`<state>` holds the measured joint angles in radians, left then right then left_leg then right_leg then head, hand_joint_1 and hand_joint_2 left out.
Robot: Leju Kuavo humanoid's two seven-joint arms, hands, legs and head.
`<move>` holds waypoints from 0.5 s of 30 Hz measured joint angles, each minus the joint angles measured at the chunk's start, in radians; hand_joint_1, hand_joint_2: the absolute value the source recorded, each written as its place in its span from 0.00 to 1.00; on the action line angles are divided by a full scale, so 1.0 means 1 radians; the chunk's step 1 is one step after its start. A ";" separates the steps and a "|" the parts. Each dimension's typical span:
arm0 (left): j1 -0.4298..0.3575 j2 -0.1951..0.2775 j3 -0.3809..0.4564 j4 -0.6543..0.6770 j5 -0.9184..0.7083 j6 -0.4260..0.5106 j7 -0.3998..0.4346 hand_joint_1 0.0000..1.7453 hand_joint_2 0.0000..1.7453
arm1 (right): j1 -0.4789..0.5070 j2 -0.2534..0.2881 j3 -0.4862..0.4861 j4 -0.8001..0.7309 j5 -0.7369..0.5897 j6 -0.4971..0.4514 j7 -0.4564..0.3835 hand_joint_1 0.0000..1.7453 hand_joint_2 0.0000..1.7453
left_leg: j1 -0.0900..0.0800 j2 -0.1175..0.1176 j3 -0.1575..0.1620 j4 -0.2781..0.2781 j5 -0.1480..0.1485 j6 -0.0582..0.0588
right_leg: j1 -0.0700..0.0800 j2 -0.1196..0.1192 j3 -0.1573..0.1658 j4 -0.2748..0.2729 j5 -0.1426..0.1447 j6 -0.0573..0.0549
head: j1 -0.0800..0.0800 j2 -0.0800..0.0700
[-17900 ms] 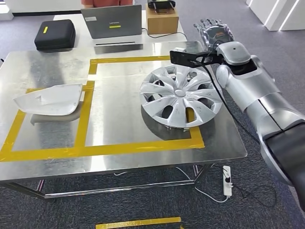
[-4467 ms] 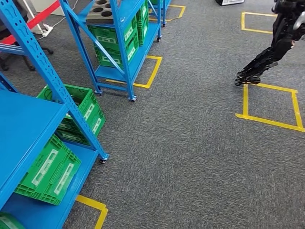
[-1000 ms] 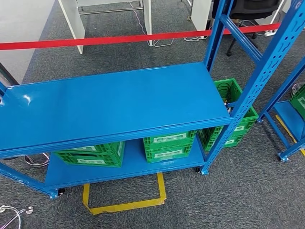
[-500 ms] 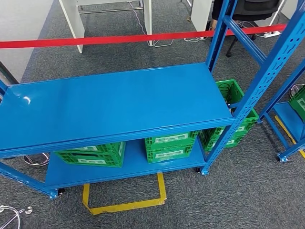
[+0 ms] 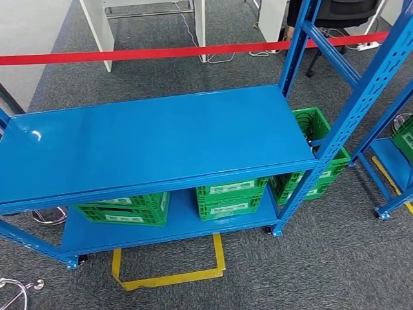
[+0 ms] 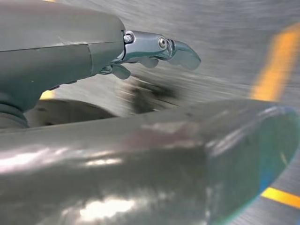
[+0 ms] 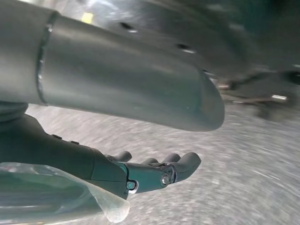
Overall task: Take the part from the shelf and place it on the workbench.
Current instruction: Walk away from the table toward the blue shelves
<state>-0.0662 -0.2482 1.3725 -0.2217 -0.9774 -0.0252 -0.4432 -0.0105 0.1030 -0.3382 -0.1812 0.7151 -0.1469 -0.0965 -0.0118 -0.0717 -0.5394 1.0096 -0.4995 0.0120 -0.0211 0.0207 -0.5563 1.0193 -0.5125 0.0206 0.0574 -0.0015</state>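
1. Since the head view has barely shifted over the last second, the walk appears finished; the robot faces the blue steel shelf (image 5: 161,139).
2. Top board bare from left edge to right edge; no part visible there, its whereabouts unknown.
3. Green plastic crates (image 5: 229,197) on the lower board, contents hidden.
4. Left hand (image 6: 155,49): hangs, holds nothing, fingers extended, spacing unclear.
5. Right hand (image 7: 155,171): likewise; surroundings blurred.

The robot has turned away from the table with the wheel cover. Now it looks at a blue shelf (image 5: 155,139) with green boxes (image 5: 229,197) under it. The view has hardly moved lately.
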 joint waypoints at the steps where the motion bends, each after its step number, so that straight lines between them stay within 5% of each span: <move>1: -0.005 0.007 0.011 -0.002 0.022 0.003 -0.056 0.00 0.00 | -0.002 0.004 -0.018 0.000 -0.017 0.001 -0.037 0.00 0.00 | 0.000 0.000 0.000 0.000 0.000 0.000 | 0.000 0.000 0.000 0.000 0.000 0.000 | 0.000 0.000; 4: -0.033 0.023 0.035 -0.010 0.053 0.144 -0.138 0.00 0.00 | -0.023 0.042 -0.058 0.000 -0.043 0.005 -0.104 0.00 0.00 | 0.001 0.000 0.000 0.000 0.001 -0.001 | 0.001 0.000 0.000 0.000 0.000 0.000 | 0.000 0.000; 10: -0.082 0.029 0.028 -0.016 -0.060 0.584 -0.101 0.00 0.00 | -0.098 0.171 -0.060 0.000 -0.008 -0.044 -0.038 0.00 0.00 | 0.003 0.000 0.001 0.000 0.002 -0.003 | 0.003 0.002 0.001 0.000 0.002 -0.001 | 0.000 0.000; 13: -0.083 0.011 -0.018 -0.042 -0.235 0.703 -0.112 0.00 0.00 | -0.120 0.199 0.057 -0.017 -0.194 -0.159 -0.026 0.00 0.00 | 0.003 0.000 0.001 0.000 0.002 -0.003 | 0.003 0.001 0.001 0.001 0.002 -0.002 | 0.000 0.000; 15: -0.085 -0.006 -0.047 -0.063 -0.330 0.722 -0.110 0.00 0.00 | -0.133 0.207 0.234 -0.044 -0.402 -0.230 0.033 0.00 0.00 | 0.002 0.001 0.000 0.000 0.002 -0.003 | 0.002 0.001 0.002 0.000 0.002 -0.002 | 0.001 0.000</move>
<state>-0.1516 -0.2537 1.3250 -0.2851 -1.3079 0.6966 -0.5530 -0.1433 0.3097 -0.1043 -0.2256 0.3129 -0.3769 -0.0638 -0.0097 -0.0710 -0.5390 1.0094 -0.4971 0.0087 -0.0193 0.0219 -0.5547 1.0198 -0.5104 0.0188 0.0582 -0.0015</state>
